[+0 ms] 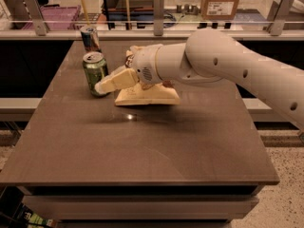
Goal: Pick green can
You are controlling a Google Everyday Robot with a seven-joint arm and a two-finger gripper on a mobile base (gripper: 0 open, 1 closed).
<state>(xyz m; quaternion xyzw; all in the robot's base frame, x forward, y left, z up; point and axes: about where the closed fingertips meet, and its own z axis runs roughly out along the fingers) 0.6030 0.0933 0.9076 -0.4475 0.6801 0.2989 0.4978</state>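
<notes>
The green can [94, 72] stands upright on the brown table [142, 141] at the far left, silver top showing. My gripper [103, 85] reaches in from the right on the white arm [228, 65]; its pale fingers point left and their tips are at the can's lower right side. A slimmer dark blue-and-silver can [90, 38] stands just behind the green one.
A pale chip bag [148, 95] lies flat right of the green can, partly under my wrist. The same bag's brown printed part extends behind, mostly hidden by the arm. A glass rail with metal posts [158, 8] runs along the table's far edge.
</notes>
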